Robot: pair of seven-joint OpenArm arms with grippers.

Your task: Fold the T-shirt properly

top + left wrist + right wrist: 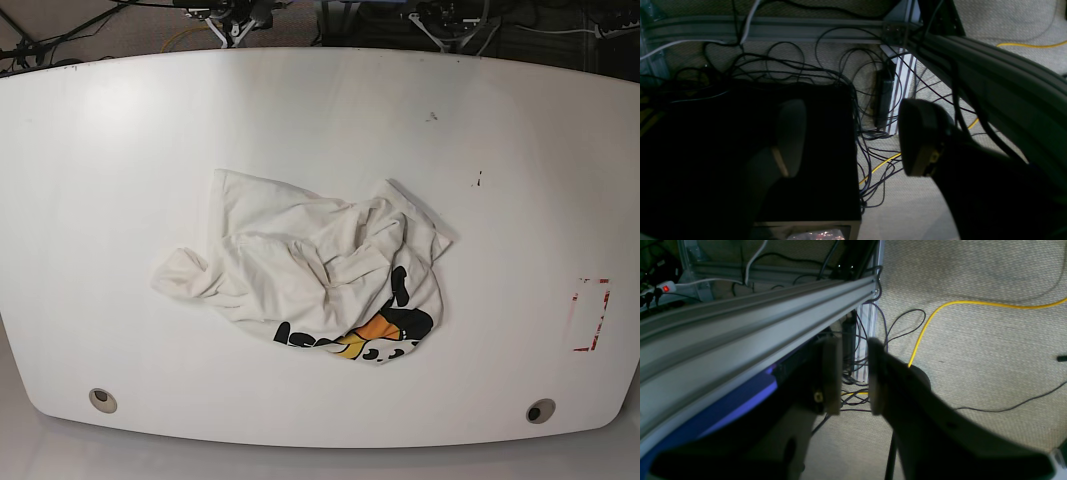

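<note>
Both my grippers hang empty off the table [120,130]: left gripper [850,136] gaping, right gripper [855,380] slightly parted; T-shirt [310,275] lies crumpled.

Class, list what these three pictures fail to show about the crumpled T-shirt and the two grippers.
- T-shirt, base view: bunched folds hide most of the graphic; the lettering is too small to read.
- Both wrist views: they look at floor and cables; the T-shirt is outside their edges.
- left gripper and right gripper: cut off at the top edge of the base view, so they are not seen whole there.
</note>
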